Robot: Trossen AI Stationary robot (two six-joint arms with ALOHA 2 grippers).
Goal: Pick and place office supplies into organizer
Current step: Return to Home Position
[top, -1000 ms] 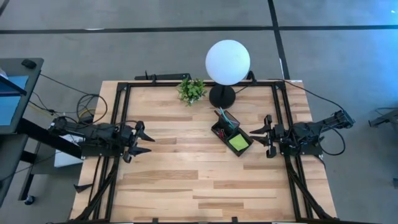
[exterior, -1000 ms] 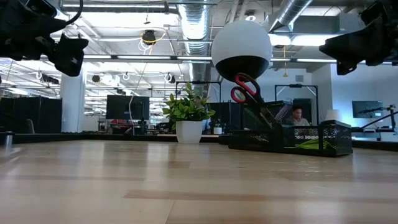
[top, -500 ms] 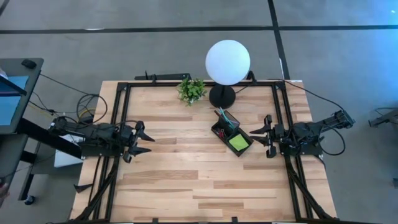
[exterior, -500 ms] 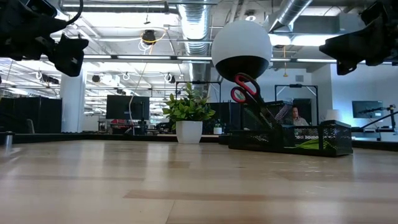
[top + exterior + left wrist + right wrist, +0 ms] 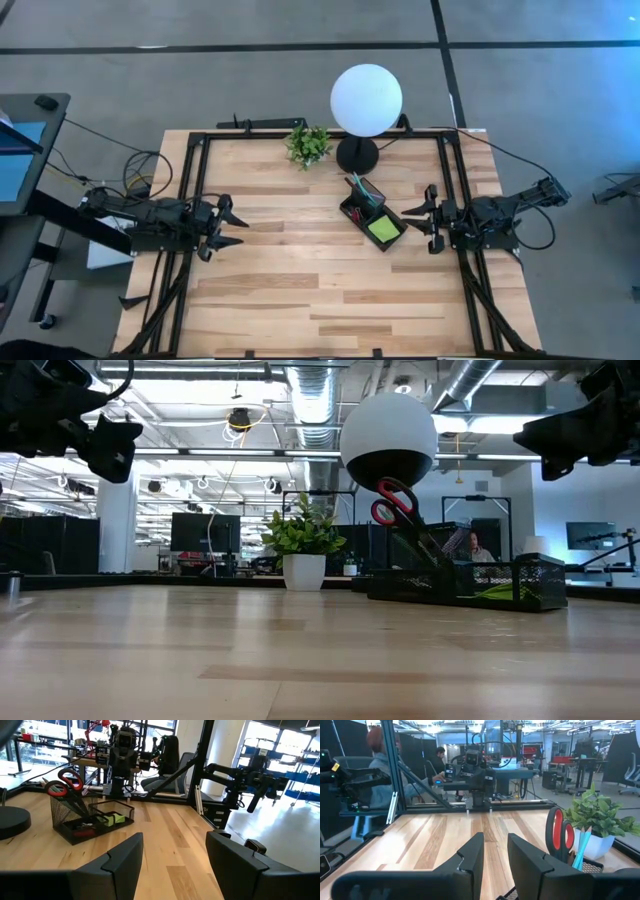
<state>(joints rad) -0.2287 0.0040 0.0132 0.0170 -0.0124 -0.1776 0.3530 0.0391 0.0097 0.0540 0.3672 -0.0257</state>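
Observation:
The black mesh organizer (image 5: 372,217) stands on the table right of centre, in front of the lamp. Red-handled scissors (image 5: 398,506) and pens (image 5: 357,186) stick upright out of its taller back section, and the lime-green sticky-note pad (image 5: 383,228) lies in its front compartment. In the left wrist view the organizer (image 5: 90,820) shows fairly close. My left gripper (image 5: 236,226) hovers open above the table's left side. My right gripper (image 5: 421,220) hovers open just right of the organizer. Both are empty.
A white globe lamp (image 5: 366,98) on a black base (image 5: 357,155) and a small potted plant (image 5: 308,145) stand near the far edge. Bare wood (image 5: 300,270) spreads across the middle and near side. People (image 5: 382,767) sit in the room beyond the table.

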